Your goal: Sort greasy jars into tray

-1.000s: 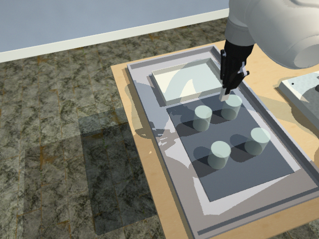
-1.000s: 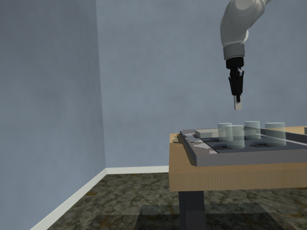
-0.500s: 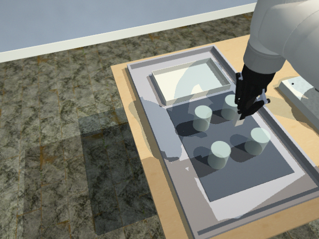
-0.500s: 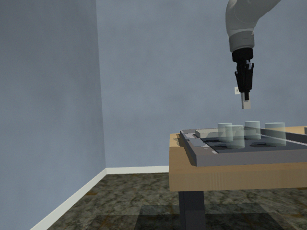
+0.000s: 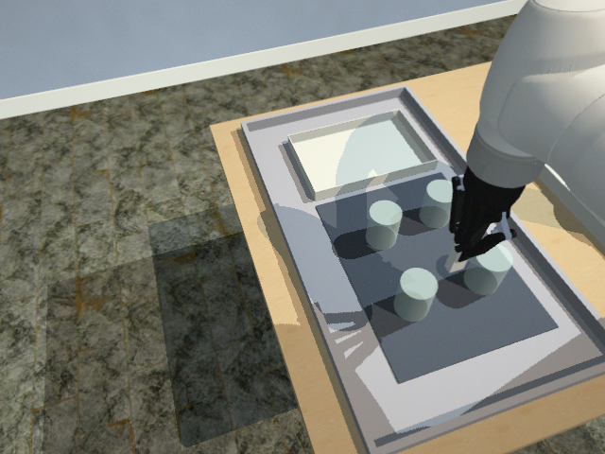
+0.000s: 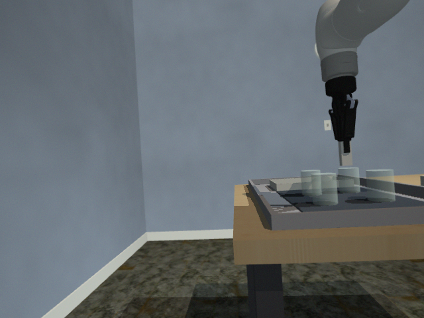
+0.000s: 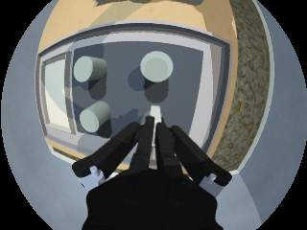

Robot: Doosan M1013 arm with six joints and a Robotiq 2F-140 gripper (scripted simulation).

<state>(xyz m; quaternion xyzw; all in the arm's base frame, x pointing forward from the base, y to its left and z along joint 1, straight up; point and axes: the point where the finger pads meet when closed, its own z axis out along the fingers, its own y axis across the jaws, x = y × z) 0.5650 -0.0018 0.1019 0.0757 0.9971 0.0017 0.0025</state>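
Above the mat (image 5: 469, 337), the hand (image 5: 457, 261) is fully closed and empty; lower beside, seemingly, the nearest jar (image 5: 488, 270), then nudge it gently sideways.

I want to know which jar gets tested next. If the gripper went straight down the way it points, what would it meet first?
Probably the dark mat, close beside the near right jar; the shut gripper hangs above jar height, and depth is unclear, so it might clip that jar's edge.

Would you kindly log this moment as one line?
black two-finger gripper: shut, empty, above mat | four pale glass jars: upright on grey drying mat | cream tray: no jars
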